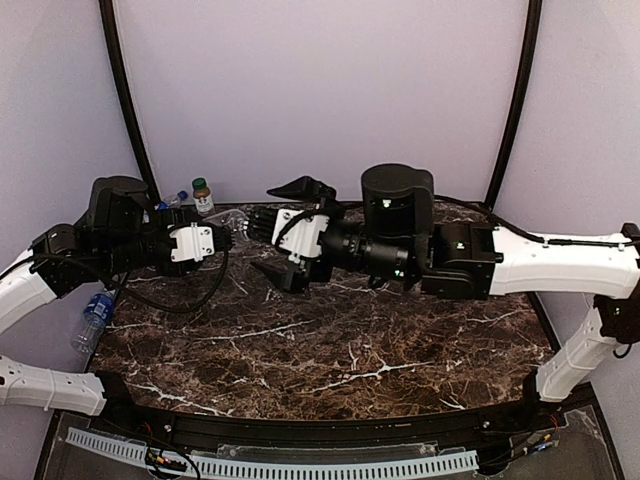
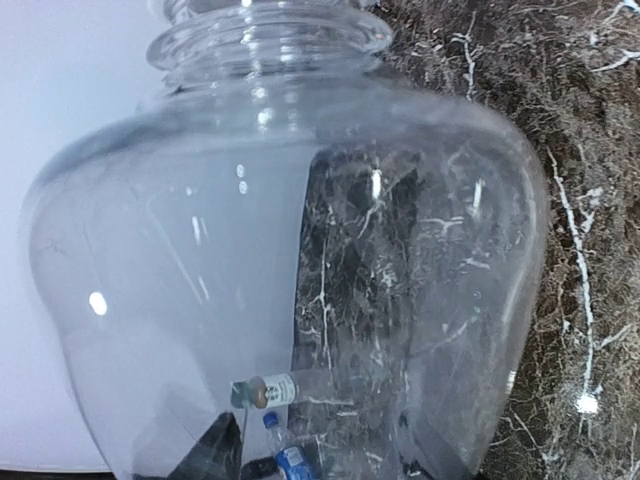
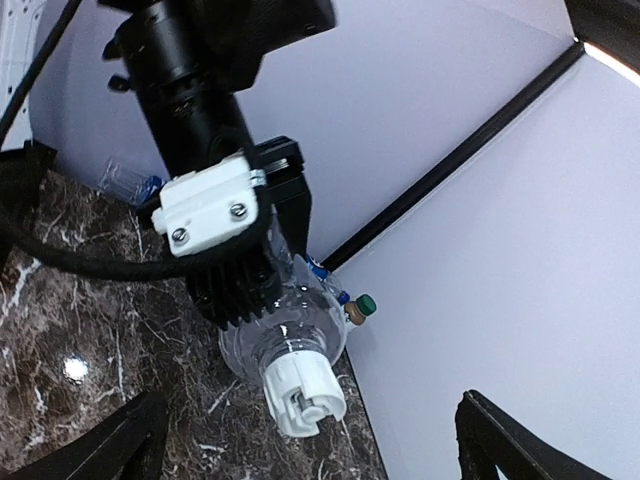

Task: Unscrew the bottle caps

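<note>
My left gripper (image 1: 226, 241) is shut on the body of a clear unlabelled bottle (image 1: 240, 232) and holds it on its side above the table, neck toward the right arm. In the right wrist view the bottle (image 3: 300, 325) carries a white cap (image 3: 303, 388) pointing at the camera. My right gripper (image 1: 262, 228) is open, its fingers (image 3: 100, 450) spread wide on either side of the cap and not touching it. The bottle (image 2: 400, 250) fills the left wrist view. A brownish bottle (image 1: 203, 197) with a green cap stands at the back wall.
A blue-labelled bottle (image 1: 175, 200) lies by the brownish one at the back left. Another blue-labelled bottle (image 1: 94, 316) lies at the table's left edge. The dark marble table (image 1: 330, 350) meets the pale back wall just behind the grippers.
</note>
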`<state>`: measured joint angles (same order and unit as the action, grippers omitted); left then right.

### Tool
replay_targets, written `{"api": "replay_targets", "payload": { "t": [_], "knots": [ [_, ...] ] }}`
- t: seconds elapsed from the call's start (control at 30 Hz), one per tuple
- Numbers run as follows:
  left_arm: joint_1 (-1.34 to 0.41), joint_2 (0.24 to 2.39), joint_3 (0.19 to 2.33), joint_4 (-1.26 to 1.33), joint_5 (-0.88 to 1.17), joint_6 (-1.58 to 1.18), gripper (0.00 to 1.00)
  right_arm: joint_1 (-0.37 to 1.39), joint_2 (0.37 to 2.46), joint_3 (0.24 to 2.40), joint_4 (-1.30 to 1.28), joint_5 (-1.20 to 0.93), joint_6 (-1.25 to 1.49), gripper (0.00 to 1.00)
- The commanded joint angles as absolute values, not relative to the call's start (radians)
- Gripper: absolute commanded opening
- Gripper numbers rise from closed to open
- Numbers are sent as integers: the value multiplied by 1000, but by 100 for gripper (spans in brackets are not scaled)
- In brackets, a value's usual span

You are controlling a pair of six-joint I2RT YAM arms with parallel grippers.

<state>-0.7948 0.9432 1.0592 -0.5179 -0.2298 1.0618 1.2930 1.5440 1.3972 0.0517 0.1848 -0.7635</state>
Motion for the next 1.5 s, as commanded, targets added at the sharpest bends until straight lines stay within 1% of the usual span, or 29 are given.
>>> {"api": "replay_targets", "payload": {
  "t": [0.0,0.1,0.17,0.27,0.37,0.4,0.53,0.63,0.77,0.83,0.97,1.03,1.17,1.27,1.3,1.43,1.47],
  "knots": [
    [-796,922,1002,-300,-362,1053,38,1223,1449,1373,11,63,-413,99],
    [-796,910,991,-285,-386,1056,38,1170,1446,1385,-15,-106,-231,99],
    [-796,898,975,-269,-405,1074,38,1128,1478,1435,-30,-159,-57,99],
    [-796,875,940,-203,-444,1150,38,1062,1556,1552,-86,-216,319,93],
    [-797,868,895,-76,-489,1257,38,1043,1625,1612,-128,-223,517,87],
    [-797,867,884,-27,-495,1278,38,1042,1643,1629,-135,-227,558,87],
    [-798,872,830,81,-515,1366,38,1045,1714,1719,-174,-240,610,89],
    [-798,867,819,92,-512,1382,39,1047,1746,1763,-205,-251,618,84],
    [-798,866,807,115,-499,1403,39,1052,1779,1771,-205,-261,660,78],
    [-798,866,805,125,-490,1402,39,1056,1793,1776,-199,-267,669,71],
    [-798,852,783,132,-481,1404,39,1057,1804,1783,-167,-265,657,50],
    [-798,844,766,136,-481,1408,39,1058,1814,1797,-170,-264,648,41],
    [-799,834,759,128,-476,1410,39,1056,1842,1820,-173,-287,648,38],
    [-799,840,764,133,-475,1412,39,1057,1858,1828,-173,-309,655,24],
    [-799,842,770,136,-477,1412,39,1057,1859,1828,-174,-313,657,21],
    [-799,847,781,137,-490,1415,39,1057,1848,1816,-180,-324,652,14],
    [-799,847,780,138,-493,1416,39,1056,1844,1811,-182,-326,652,15]
  ]
}}
